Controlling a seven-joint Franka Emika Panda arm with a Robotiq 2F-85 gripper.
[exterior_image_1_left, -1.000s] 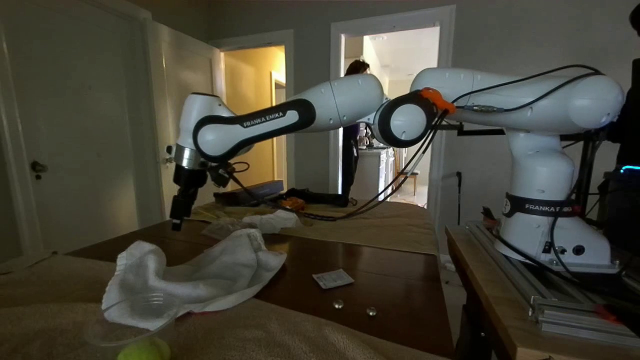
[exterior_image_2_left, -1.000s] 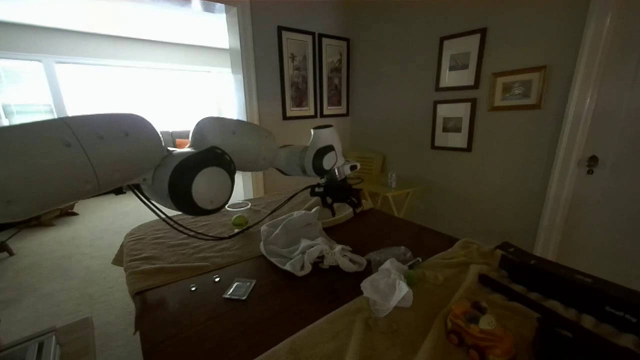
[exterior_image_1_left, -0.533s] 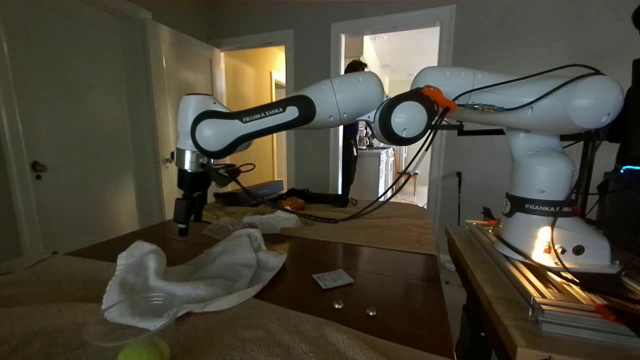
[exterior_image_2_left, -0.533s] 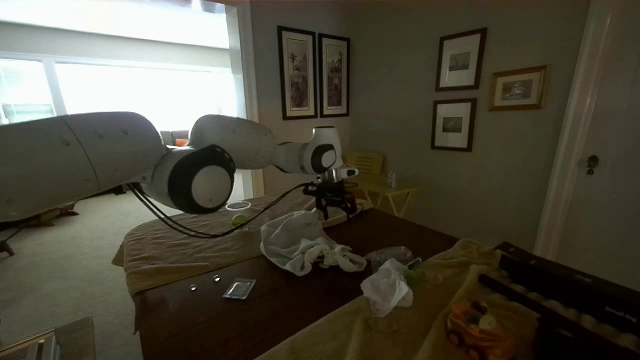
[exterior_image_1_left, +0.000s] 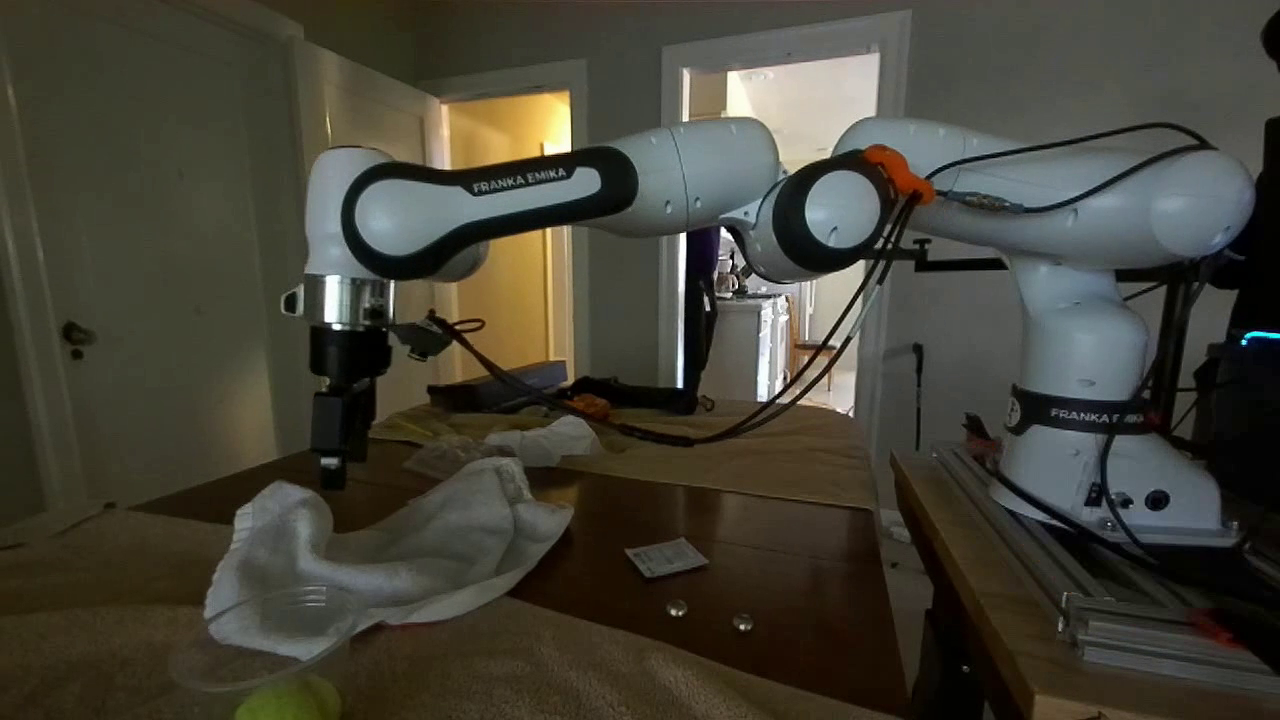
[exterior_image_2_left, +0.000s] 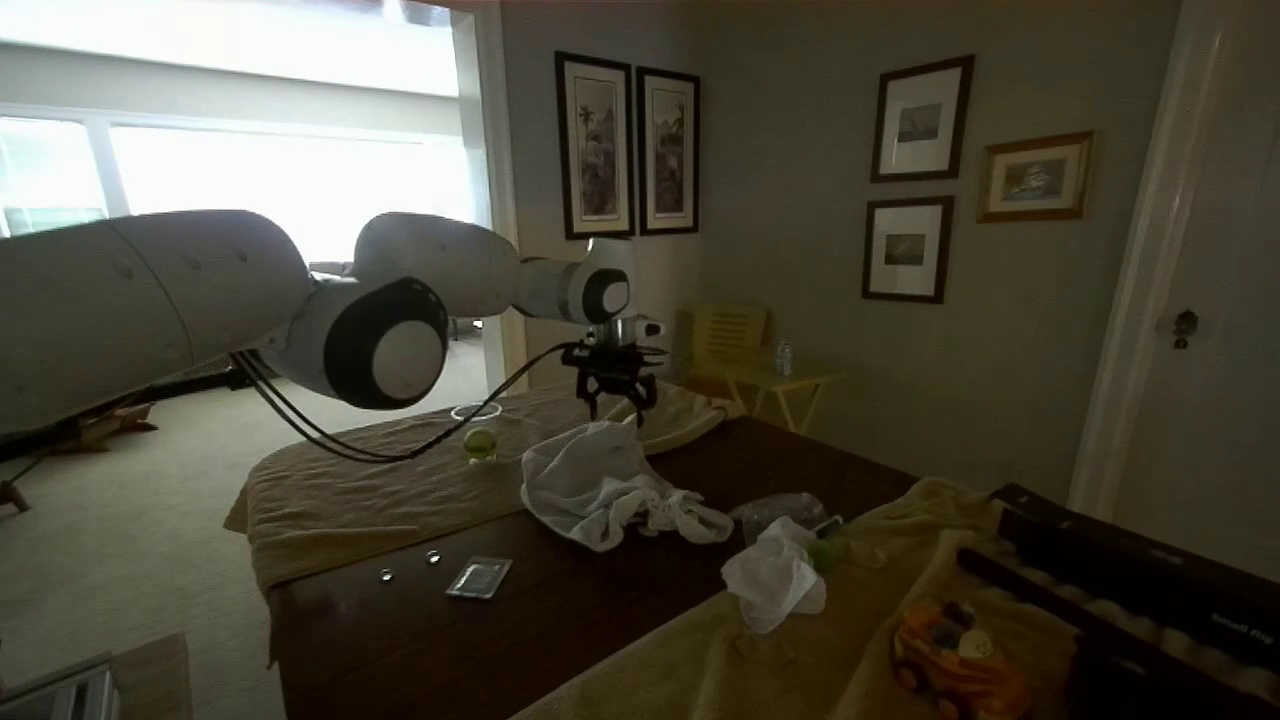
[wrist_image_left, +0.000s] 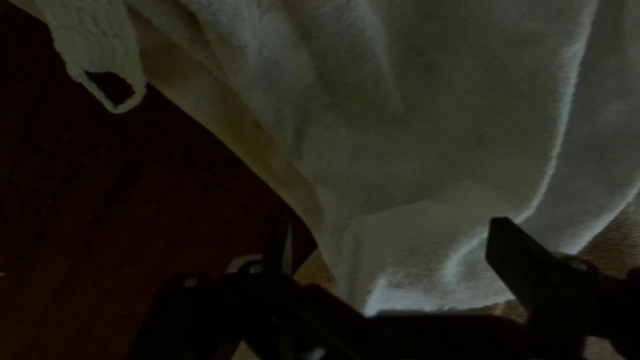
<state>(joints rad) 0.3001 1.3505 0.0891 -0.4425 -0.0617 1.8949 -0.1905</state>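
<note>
My gripper (exterior_image_1_left: 332, 478) points straight down, apart from and just above the far edge of a crumpled white cloth (exterior_image_1_left: 430, 570). In an exterior view its two fingers (exterior_image_2_left: 617, 412) are spread and empty, behind the cloth (exterior_image_2_left: 580, 480). In the wrist view the dark fingers (wrist_image_left: 390, 235) stand wide apart. The cloth (wrist_image_left: 425, 130) fills much of that view and its narrow end lies between them. A knitted loop (wrist_image_left: 110, 75) at the cloth's edge shows at the upper left. The wrist view is dark.
A clear plastic tub (exterior_image_1_left: 270, 625) and a yellow-green ball (exterior_image_1_left: 290, 697) are by the cloth. A small packet (exterior_image_1_left: 666, 557) and two silvery round pieces (exterior_image_1_left: 677, 608) lie on the wooden table (exterior_image_1_left: 790, 540). A crumpled white piece (exterior_image_2_left: 775, 575), orange toy car (exterior_image_2_left: 955, 660) and black box (exterior_image_2_left: 1130, 560) are beyond.
My gripper has turned to point straight down and moved to the left in both exterior views, over the cloth's edge. The fingers stay spread. The cloth and the other objects have not moved.
</note>
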